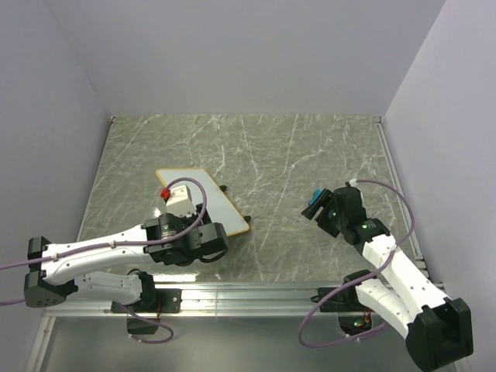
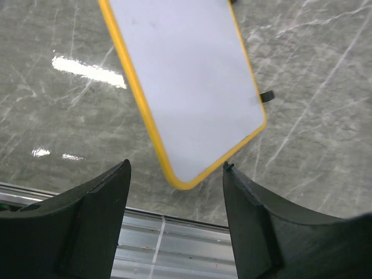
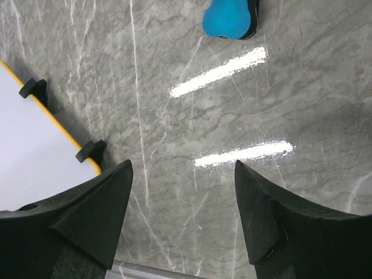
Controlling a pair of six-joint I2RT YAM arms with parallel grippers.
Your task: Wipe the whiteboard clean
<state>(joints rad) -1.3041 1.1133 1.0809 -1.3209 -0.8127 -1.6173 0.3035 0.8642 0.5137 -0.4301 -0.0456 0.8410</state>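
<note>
The yellow-framed whiteboard (image 1: 220,203) lies flat, skewed diagonally, surface blank, black feet along one edge.

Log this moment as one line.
white rectangular whiteboard with yellow frame: looks blank | left jaws: open, above its near corner | right jaws: open, empty | small blue eraser: on grey marble table, unheld

Grey-green marbled table (image 1: 310,155) with white veins and bright glare streaks. Plain pale walls (image 1: 232,54) on three sides, metal rail (image 1: 256,298) along the near edge. Small blue eraser (image 3: 228,18) with a dark layer on one side, lying flat on bare tabletop toward the right. Tiny red fitting on the left gripper's white housing.
</note>
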